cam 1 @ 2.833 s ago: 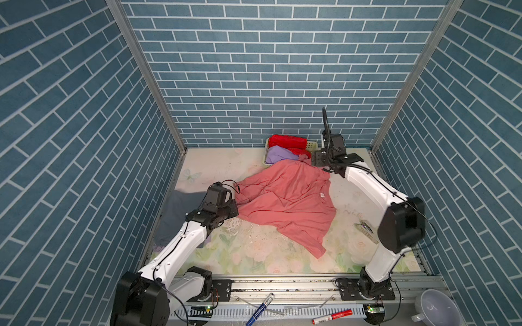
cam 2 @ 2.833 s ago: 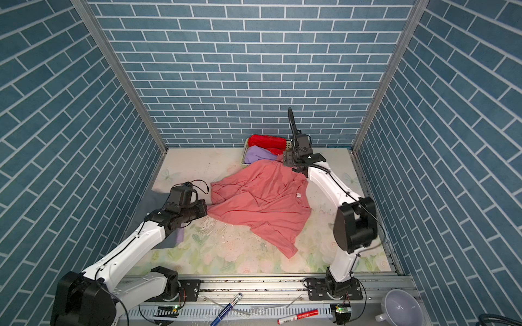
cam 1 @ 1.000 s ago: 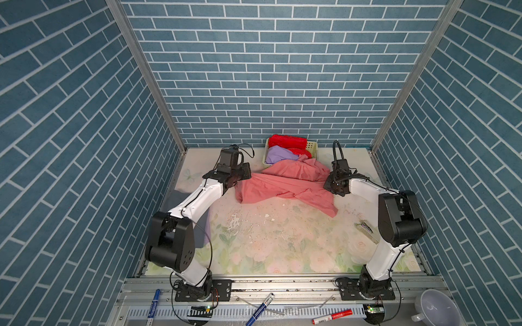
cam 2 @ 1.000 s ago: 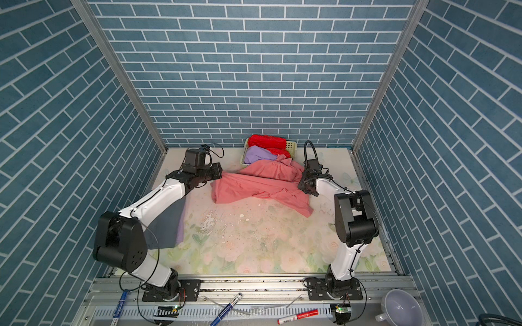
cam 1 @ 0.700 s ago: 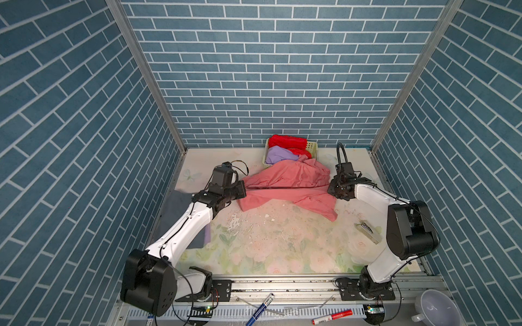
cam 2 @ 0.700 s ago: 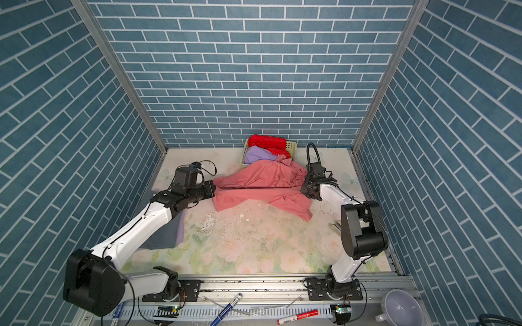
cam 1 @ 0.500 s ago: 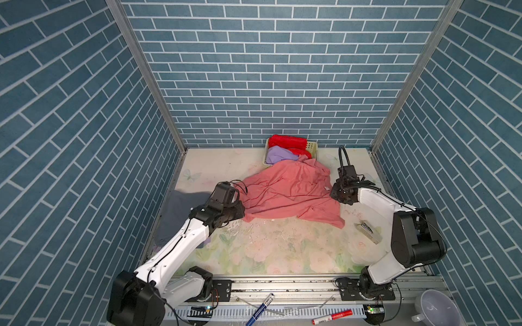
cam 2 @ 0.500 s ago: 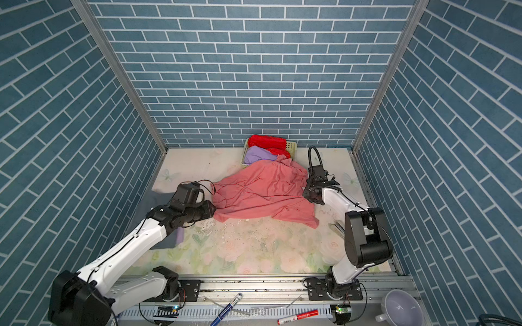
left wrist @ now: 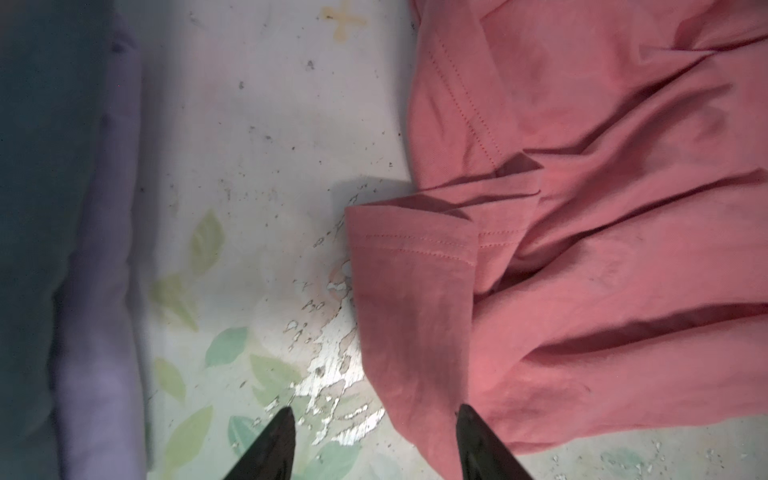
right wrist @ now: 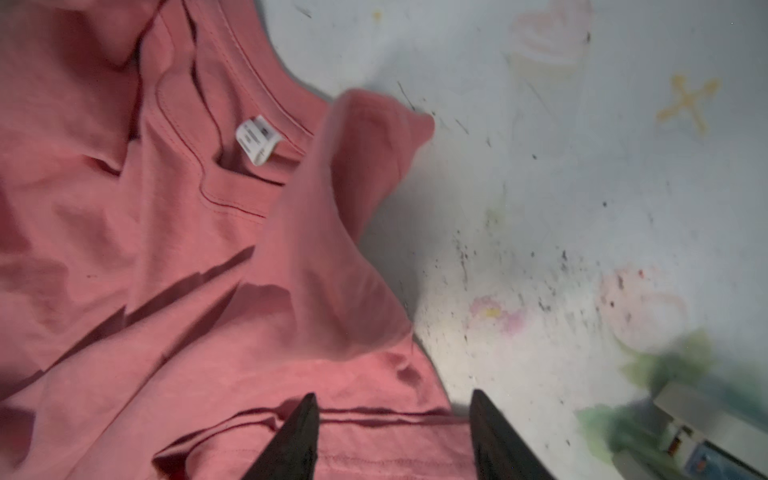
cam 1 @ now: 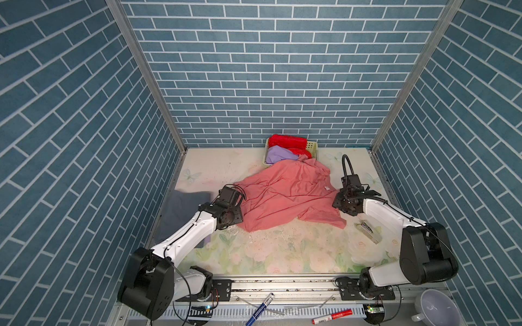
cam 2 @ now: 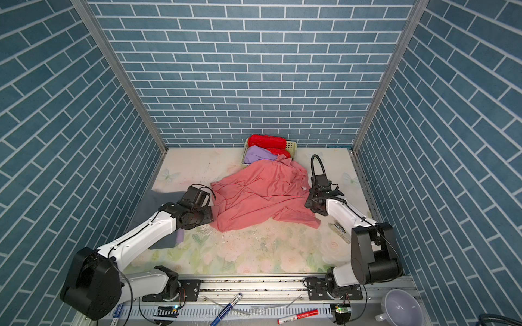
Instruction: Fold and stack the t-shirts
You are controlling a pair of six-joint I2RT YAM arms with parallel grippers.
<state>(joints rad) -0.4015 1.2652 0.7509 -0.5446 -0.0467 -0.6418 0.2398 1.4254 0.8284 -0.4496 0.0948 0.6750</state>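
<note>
Operator: Status of left end effector [left wrist: 374,411]?

Technician: Jaws stand wide apart and hold nothing. One fingertip [left wrist: 473,432] is over a hemmed corner of the salmon pink t-shirt [cam 1: 285,194]. The other is over bare desk [cam 1: 282,248] just beside that corner.

Operator: Right end effector [right wrist: 394,399]?

Technician: Also wide apart and empty. It straddles the shirt's opposite edge, near the white neck label [right wrist: 255,139].

Operator: Shirt positions?

Technician: The salmon pink t-shirt lies crumpled on the desk. Its far edge overlaps the basket [cam 1: 312,146], which holds the lavender t-shirt [cam 1: 278,155] and the red t-shirt [cam 1: 286,141]. The grey t-shirt [cam 1: 180,209] lies apart from it, on the left arm's side.
</note>
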